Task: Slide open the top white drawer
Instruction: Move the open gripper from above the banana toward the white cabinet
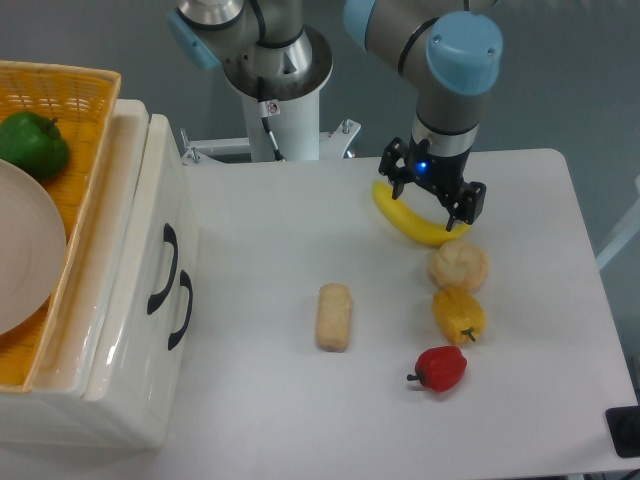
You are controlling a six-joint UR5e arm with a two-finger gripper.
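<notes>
The white cabinet [130, 330] stands at the table's left edge with its front facing right. The top white drawer [152, 215] is closed, and its black curved handle [165, 268] sits just left of the lower drawer's handle [183, 310]. My gripper [428, 204] hangs far to the right over the table, above a banana [410, 222]. Its fingers are open and hold nothing. It is well apart from the drawer handles.
A yellow wicker basket [85, 130] on the cabinet holds a green pepper [32, 143] and a white plate [25, 260]. On the table lie a bread roll [334, 316], a round bun [459, 266], a yellow pepper [458, 314] and a red pepper [441, 368].
</notes>
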